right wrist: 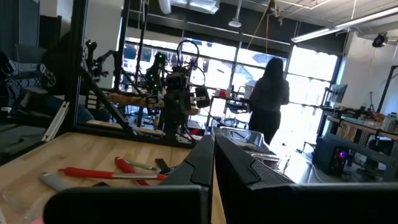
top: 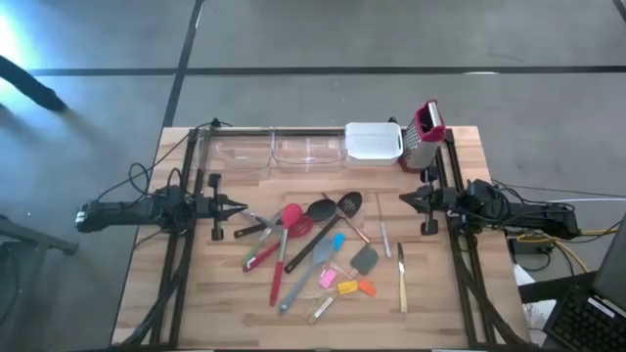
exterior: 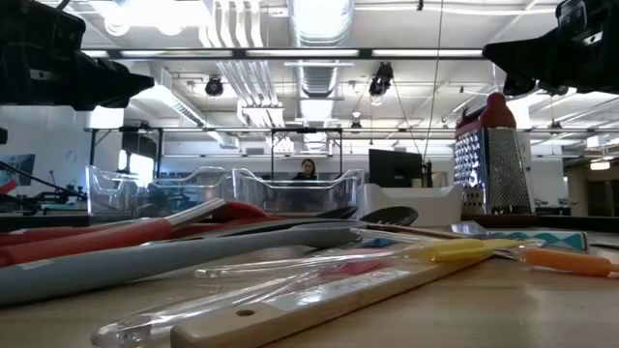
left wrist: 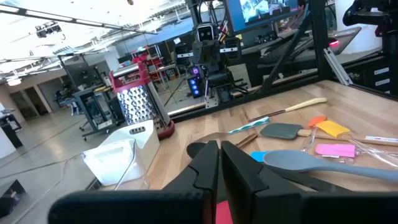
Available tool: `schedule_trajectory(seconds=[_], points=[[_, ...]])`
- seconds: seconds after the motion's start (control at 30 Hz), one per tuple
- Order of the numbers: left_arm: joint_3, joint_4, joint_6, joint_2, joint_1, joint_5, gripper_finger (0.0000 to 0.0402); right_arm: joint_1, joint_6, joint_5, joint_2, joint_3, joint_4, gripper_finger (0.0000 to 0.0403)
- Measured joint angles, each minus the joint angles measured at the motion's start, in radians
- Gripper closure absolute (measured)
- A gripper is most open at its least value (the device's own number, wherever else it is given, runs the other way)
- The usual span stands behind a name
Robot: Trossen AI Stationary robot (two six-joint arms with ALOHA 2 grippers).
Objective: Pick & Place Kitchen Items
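Many kitchen items lie between the closed, empty left gripper and right gripper.

A robotics lab is indicated: exposed ceiling ducts are seen at twelve o'clock, equipment racks and monitors are ranged behind, and a person is standing among workbenches.

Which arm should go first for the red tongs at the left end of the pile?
Left, probably. The left pincer hangs shut just beside the red tongs, on that end of the pile. The right pincer, also shut, sits across the table near the box grater, with the other utensils between.
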Motion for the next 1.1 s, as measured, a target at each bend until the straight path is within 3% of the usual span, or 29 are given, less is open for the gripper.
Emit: schedule_trajectory(seconds=[0.67, 0.87, 1.1], points=[[0.000, 0.000, 0.000, 0.000, 0.000, 0.000, 0.0378, 0.000, -0.015, 0.000, 0.000, 0.000, 0.026, 0.0394], [0.000, 0.000, 0.000, 0.000, 0.000, 0.000, 0.0378, 0.000, 0.093, 0.001, 0.000, 0.000, 0.075, 0.0394], [0.000, 0.000, 0.000, 0.000, 0.000, 0.000, 0.0378, 0.000, 0.101, -0.027, 0.002, 0.000, 0.102, 0.0394]])
